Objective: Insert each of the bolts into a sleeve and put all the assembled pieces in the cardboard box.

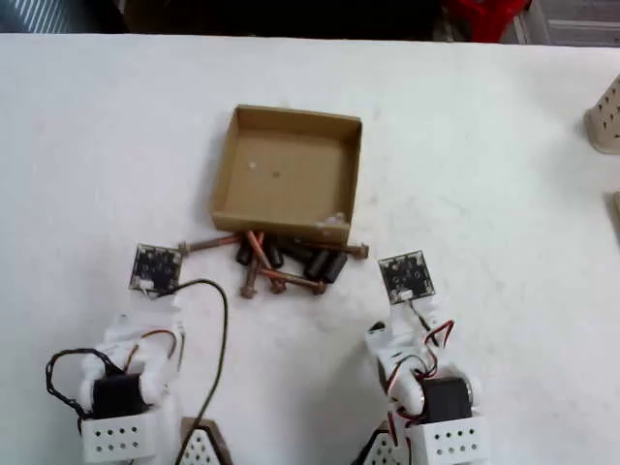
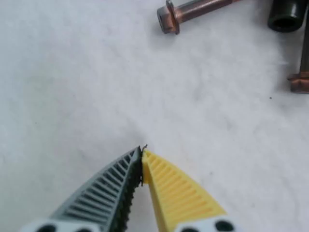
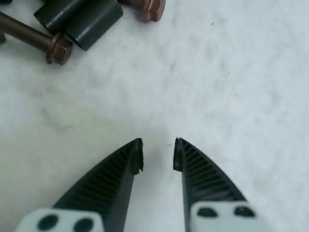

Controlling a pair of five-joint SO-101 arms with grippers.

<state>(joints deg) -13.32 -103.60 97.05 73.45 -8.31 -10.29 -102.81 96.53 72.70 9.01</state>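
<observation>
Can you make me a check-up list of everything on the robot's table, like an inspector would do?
Surface: white table, bare around the arms.
Job's things: cardboard box is open with nothing in it. Copper bolts and black sleeves lie in a pile on the table against the box's near side.
Clutter: pale perforated object at the table's right edge.
Grippers: left gripper is shut and holds nothing. Right gripper is open and holds nothing. Both are over bare table near the pile.
Cables: black cable curves beside the left arm; red and white wires run on the right arm.
Surroundings: red thing beyond the far edge.
</observation>
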